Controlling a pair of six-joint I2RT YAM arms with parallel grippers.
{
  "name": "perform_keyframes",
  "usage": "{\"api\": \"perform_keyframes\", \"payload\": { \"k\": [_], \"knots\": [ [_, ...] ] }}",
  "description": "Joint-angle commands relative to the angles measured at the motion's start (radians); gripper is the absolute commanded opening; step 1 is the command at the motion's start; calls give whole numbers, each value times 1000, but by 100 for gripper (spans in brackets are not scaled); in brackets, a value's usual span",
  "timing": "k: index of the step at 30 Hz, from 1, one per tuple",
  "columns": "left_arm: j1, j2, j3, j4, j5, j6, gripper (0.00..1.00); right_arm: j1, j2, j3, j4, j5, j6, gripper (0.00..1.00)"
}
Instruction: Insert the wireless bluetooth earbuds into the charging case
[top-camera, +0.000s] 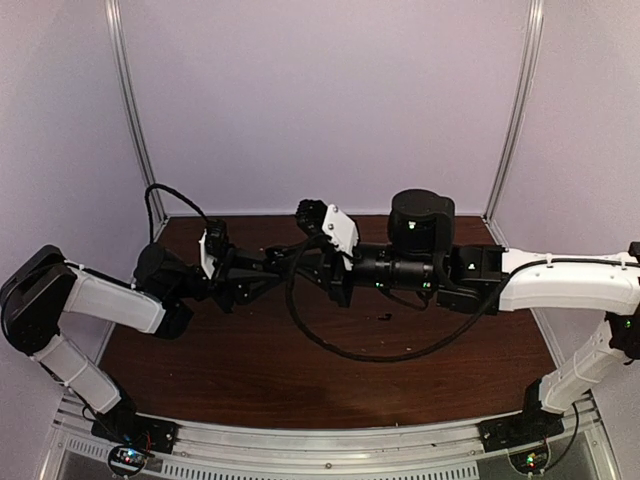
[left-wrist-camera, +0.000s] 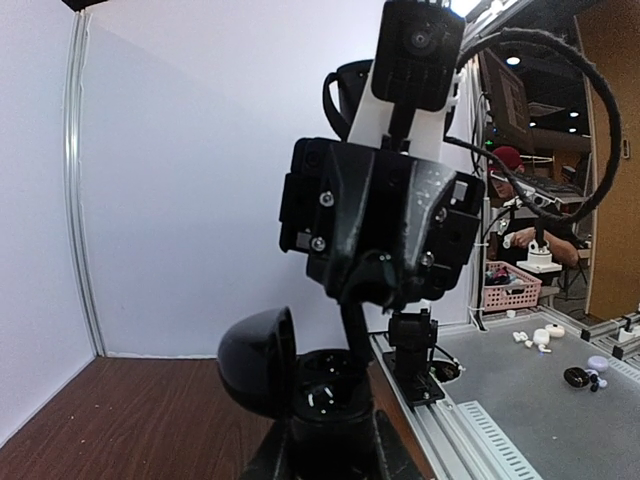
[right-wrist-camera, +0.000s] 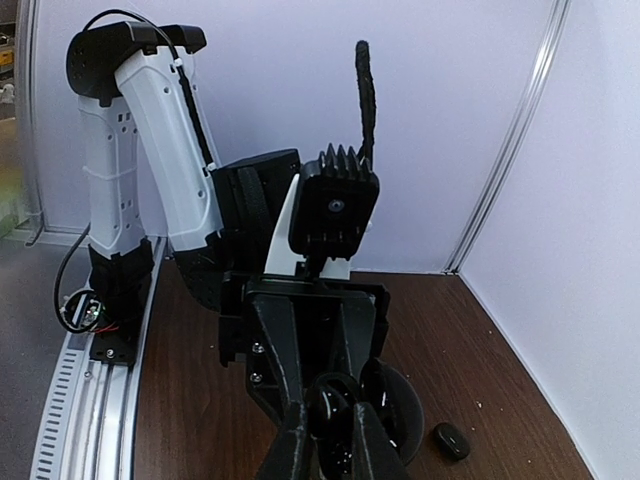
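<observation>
My left gripper (top-camera: 262, 268) (left-wrist-camera: 322, 425) is shut on the charging case (left-wrist-camera: 322, 385), a small black case held upright above the table with its lid (left-wrist-camera: 258, 358) open to the left. My right gripper (top-camera: 303, 262) (right-wrist-camera: 335, 425) reaches in from the right. Its narrow fingers (left-wrist-camera: 352, 325) dip into the open case, and they appear shut on a glossy black earbud that is mostly hidden. In the right wrist view the case lid (right-wrist-camera: 400, 410) shows just right of my fingers. A second earbud (right-wrist-camera: 451, 440) lies on the brown table, a dark speck in the top view (top-camera: 383, 318).
A black cable (top-camera: 330, 340) from the right arm loops low over the table (top-camera: 250, 380). White walls and metal posts close the back and sides. An aluminium rail (top-camera: 330, 440) runs along the near edge.
</observation>
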Motion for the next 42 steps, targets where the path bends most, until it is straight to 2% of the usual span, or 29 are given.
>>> {"api": "perform_keyframes", "payload": {
  "k": [1,13,25,29,36,42],
  "knots": [
    [-4,-29,19,21,-12,16,0,3,16,13,20,40,-5,14],
    [-5,-36,29,-3,-11,24,0,2,26,22,-21,65,-26,14],
    [-4,-28,39,-9,-13,19,0,3,47,24,-34,-1,-37,16],
    [-3,-35,37,-11,-14,19,0,2,52,26,-45,4,-30,27],
    [-3,-37,30,-14,-21,22,0,-2,14,0,-29,39,-22,31],
    [-3,-39,22,-43,-44,46,0,-2,-6,-5,-23,43,-14,43]
  ]
}}
